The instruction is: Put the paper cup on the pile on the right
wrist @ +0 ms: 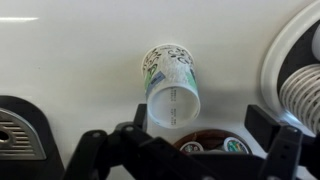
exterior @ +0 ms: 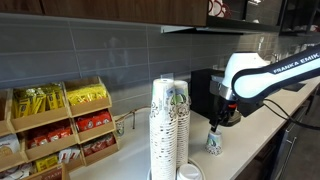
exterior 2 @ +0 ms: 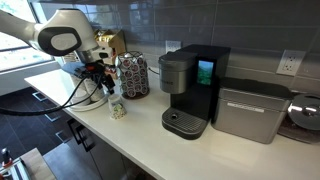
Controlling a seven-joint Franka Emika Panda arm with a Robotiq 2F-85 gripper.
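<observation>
A paper cup (wrist: 171,88) with a green and white print stands upside down on the white counter, its base facing the wrist camera. It also shows in both exterior views (exterior: 214,143) (exterior 2: 118,108). My gripper (wrist: 200,124) is open and empty just above it, with the cup close to one finger; it shows in both exterior views (exterior: 219,123) (exterior 2: 105,86). The tall pile of paper cups (exterior: 169,125) stands in the foreground of an exterior view, and cup stacks (wrist: 303,85) show at the right edge of the wrist view.
A black coffee machine (exterior 2: 190,85) and a silver appliance (exterior 2: 248,110) stand along the wall. A coffee pod holder (exterior 2: 132,75) is near the cup, with its pods (wrist: 205,146) beside the gripper. A wooden snack rack (exterior: 55,125) is on the counter.
</observation>
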